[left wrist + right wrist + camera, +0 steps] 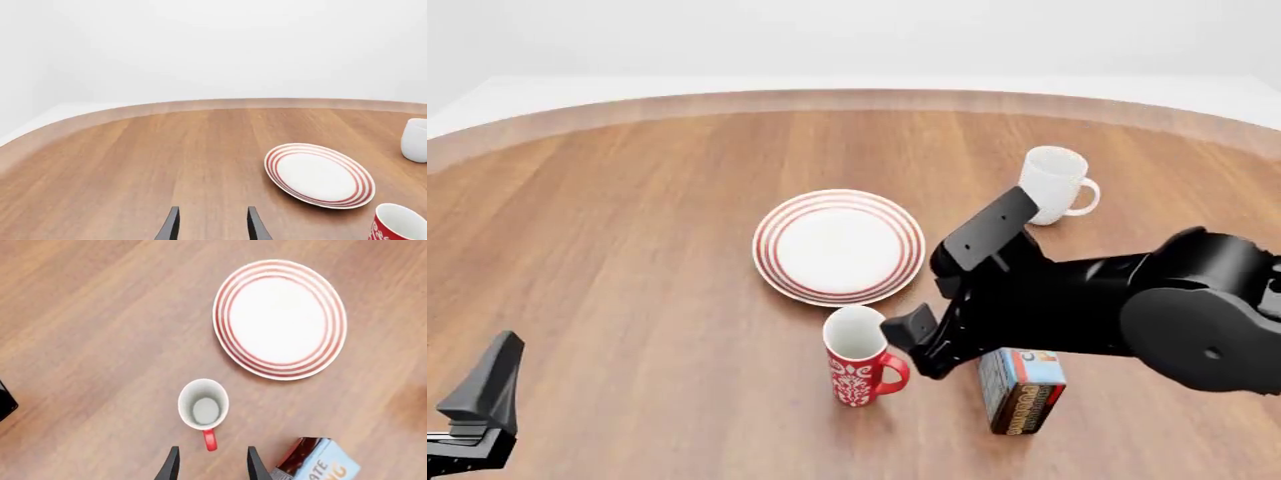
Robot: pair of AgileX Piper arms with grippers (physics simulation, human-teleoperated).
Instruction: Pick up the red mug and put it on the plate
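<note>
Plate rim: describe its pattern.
The plate is white with concentric red rings around its rim, clearest in the right wrist view.

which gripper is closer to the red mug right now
Right. The right gripper hangs open just above the red mug, its fingers lined up with the handle. The left gripper sits far off near the table's left front edge, open and empty.

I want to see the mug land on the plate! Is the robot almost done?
Not yet. The red mug stands on the table, beside the plate, which holds nothing. The right gripper is open above the handle, gripping nothing. Grabbing, lifting and placing are left.
</note>
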